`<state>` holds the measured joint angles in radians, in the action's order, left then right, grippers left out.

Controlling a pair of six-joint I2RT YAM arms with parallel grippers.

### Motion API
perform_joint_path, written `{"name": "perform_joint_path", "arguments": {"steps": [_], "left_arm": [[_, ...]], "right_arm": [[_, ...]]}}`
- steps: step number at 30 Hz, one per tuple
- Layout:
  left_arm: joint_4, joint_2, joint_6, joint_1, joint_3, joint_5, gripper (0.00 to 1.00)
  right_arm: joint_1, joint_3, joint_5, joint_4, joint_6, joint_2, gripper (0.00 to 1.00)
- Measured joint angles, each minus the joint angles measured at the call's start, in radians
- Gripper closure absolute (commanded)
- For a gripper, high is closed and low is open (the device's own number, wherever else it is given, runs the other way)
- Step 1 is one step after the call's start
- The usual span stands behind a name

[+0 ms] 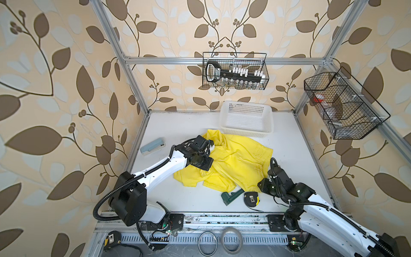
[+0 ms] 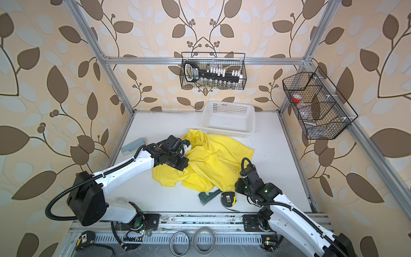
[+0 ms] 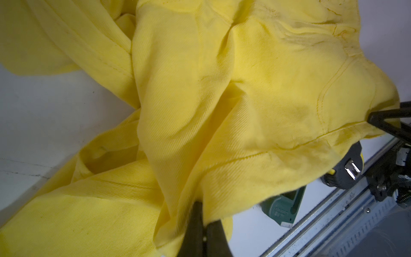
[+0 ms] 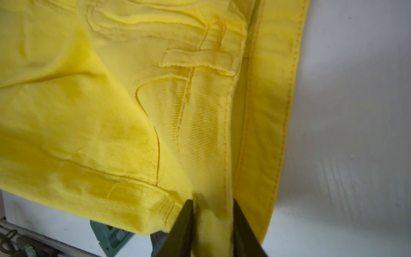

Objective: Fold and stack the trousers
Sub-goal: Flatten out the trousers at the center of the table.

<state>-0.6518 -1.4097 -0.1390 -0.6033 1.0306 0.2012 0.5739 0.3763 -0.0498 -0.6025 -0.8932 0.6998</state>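
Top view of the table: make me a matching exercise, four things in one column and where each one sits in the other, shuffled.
1. trousers
2. white basket
3. blue-grey stapler
4. green tool

A. farthest left
B. nearest the front
C. farthest back
D. crumpled in the middle

Pairs: 1-D, 2-C, 3-A, 4-B

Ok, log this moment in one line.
left gripper: shut on bright yellow soft-fabric trousers | right gripper: closing on waistband | trousers: crumpled, unfolded | white perforated plastic basket: empty
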Motion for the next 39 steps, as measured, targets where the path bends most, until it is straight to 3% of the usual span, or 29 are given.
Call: {"name": "perform_joint_path", "arguments": {"steps": [2,5,11,13,17,22,24,29,34,39], "left_arm": [[0.0,0.0,-0.002,0.0,-0.001,0.004,1.0],[0.0,0.0,-0.009,-0.003,-0.005,0.021,1.0],[0.008,0.015,-0.051,-0.084,-0.01,0.058,0.97],[0.022,0.017,-0.063,-0.14,-0.009,0.061,0.81],[0.027,-0.002,-0.09,-0.234,0.01,0.056,0.6],[0.015,-0.018,-0.103,-0.275,0.051,0.002,0.32],[-0.008,-0.002,-0.116,-0.274,0.054,-0.057,0.24],[-0.09,0.114,-0.196,-0.243,0.01,-0.225,0.2],[-0.15,0.285,-0.367,-0.158,-0.159,-0.342,0.19],[-0.166,0.389,-0.547,-0.152,-0.332,-0.394,0.18]], "right_arm": [[-0.011,0.02,-0.017,-0.015,0.002,-0.015,1.0],[-0.089,0.096,-0.032,-0.052,0.04,-0.029,1.0],[-0.415,0.257,0.028,-0.064,0.172,-0.014,1.0],[-0.513,0.313,0.059,-0.064,0.223,0.025,1.0],[-0.639,0.42,0.084,-0.06,0.3,0.099,1.0],[-0.755,0.484,0.087,-0.024,0.36,0.155,1.0],[-0.785,0.484,0.087,-0.02,0.369,0.172,1.0],[-0.801,0.477,0.088,0.002,0.382,0.2,1.0],[-0.805,0.453,0.095,0.024,0.384,0.21,1.0],[-0.805,0.423,0.117,0.047,0.385,0.211,1.0]]}}
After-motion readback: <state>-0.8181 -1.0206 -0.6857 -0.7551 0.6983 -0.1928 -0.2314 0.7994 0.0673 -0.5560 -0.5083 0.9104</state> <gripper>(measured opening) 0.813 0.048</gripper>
